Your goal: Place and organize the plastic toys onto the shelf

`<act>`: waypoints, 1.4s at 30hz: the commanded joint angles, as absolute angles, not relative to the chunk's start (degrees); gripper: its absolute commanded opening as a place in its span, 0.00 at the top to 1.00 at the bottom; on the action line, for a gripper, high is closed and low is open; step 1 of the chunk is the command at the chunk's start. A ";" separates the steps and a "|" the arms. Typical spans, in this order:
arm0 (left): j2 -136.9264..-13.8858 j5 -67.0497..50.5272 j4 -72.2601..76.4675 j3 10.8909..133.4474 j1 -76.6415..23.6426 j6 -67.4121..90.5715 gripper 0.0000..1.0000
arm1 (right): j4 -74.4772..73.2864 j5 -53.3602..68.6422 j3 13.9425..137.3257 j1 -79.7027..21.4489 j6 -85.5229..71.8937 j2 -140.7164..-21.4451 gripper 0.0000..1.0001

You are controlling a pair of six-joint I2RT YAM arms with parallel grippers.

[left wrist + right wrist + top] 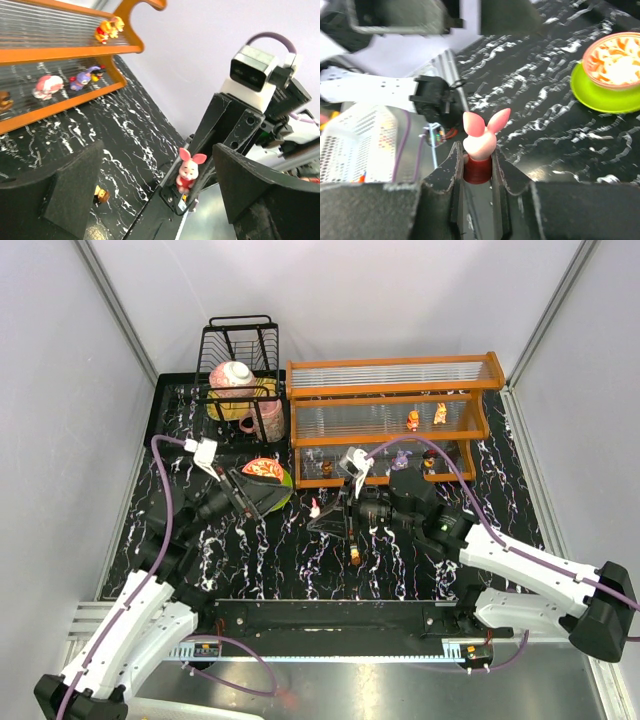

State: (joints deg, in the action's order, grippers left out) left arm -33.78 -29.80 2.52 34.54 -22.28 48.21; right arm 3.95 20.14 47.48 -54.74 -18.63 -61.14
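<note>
The counter [280, 560] has a glossy black face with white marble-like veins. The shelf [390, 392] has a smooth orange frame, wood or plastic I cannot tell, and clear ribbed plastic panels. The pig figurine [480, 135] is smooth pink plastic with a slight sheen. The left end effector [157, 155] has matt black fingers [75, 195] with a coarse, grainy face, as does the right end effector [477, 162]. The dish rack [240, 340] is thin black wire. The bowl [615, 60] and green plate [600, 97] look glossy.

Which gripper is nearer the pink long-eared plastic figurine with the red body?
Right. The right gripper is shut on the pink long-eared plastic figurine by its red body; the left gripper is open, facing it without touching.
</note>
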 commanded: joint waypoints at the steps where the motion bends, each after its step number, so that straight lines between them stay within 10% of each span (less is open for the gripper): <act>1: -35.24 -39.36 21.43 30.94 -21.97 50.09 0.08 | 12.37 32.86 48.25 -53.79 -23.28 -61.43 1.00; 42: -45.09 -55.81 56.07 27.68 -22.85 65.21 0.60 | 30.50 43.15 48.34 -52.38 -34.01 -67.06 1.00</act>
